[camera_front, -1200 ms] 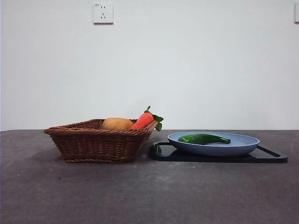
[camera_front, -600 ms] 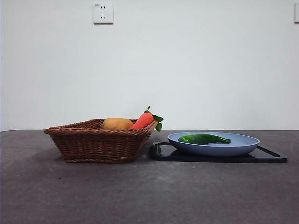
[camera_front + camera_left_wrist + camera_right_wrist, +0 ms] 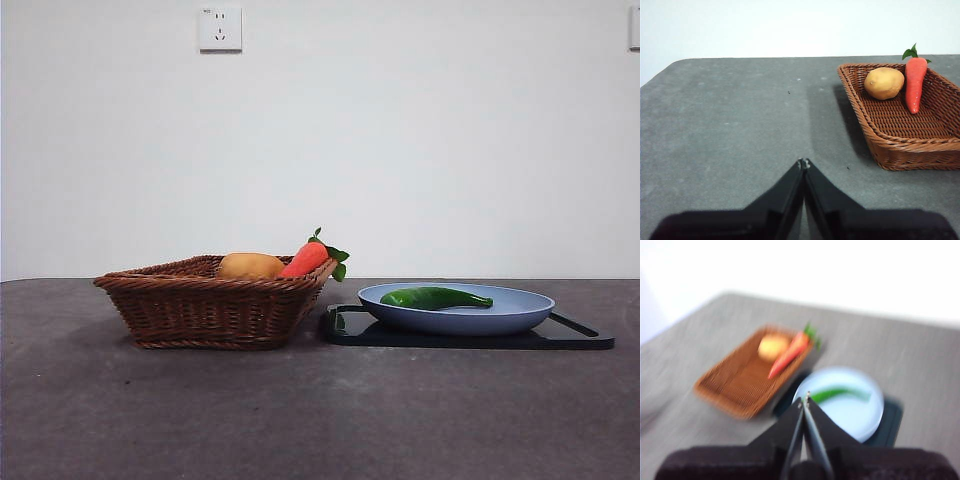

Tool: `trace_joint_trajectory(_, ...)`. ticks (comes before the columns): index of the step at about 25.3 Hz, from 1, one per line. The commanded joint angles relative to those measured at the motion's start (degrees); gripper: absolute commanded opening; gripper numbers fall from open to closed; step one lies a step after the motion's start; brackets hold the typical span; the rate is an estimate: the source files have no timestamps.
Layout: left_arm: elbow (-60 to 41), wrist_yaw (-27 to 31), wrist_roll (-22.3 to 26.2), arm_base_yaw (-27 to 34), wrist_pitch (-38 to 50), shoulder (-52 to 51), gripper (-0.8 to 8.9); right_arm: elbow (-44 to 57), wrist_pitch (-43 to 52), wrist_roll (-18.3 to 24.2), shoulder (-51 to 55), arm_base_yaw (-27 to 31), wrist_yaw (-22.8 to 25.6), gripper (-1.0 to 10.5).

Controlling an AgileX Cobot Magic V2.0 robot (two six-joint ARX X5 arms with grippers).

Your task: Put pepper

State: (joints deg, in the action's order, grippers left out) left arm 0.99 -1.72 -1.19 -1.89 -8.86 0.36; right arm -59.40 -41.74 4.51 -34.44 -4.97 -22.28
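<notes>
The dark-green pepper lies on a pale blue plate that rests on a black tray, right of the basket. It also shows in the blurred right wrist view on the plate. My right gripper is shut and empty, high above the table, apart from the pepper. My left gripper is shut and empty, over bare table beside the wicker basket. Neither arm shows in the front view.
The brown wicker basket holds a tan potato and a red-orange carrot with green leaves. A white wall with a socket stands behind the dark grey table.
</notes>
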Motion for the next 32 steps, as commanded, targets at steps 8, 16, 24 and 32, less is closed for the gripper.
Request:
trace_joint_trajectory(8, -0.6, 0.0, -0.5, 0.1, 0.7, -0.2, 0.06, 38.8, 34.8, -6.2, 19.0, 0.5, 11.7, 0.1)
trace_joint_trajectory(16, -0.6, 0.0, -0.5, 0.1, 0.7, -0.2, 0.06, 53.0, 39.9, -9.0, 28.3, 0.5, 17.0, 0.1)
trace_joint_trajectory(24, -0.6, 0.0, -0.5, 0.1, 0.7, -0.2, 0.06, 57.3, 39.5, -9.2, 32.0, 0.5, 16.9, 0.1)
trace_joint_trajectory(32, -0.6, 0.0, -0.5, 0.1, 0.7, -0.2, 0.06, 58.9, 35.2, -9.9, 34.5, 0.5, 16.9, 0.1)
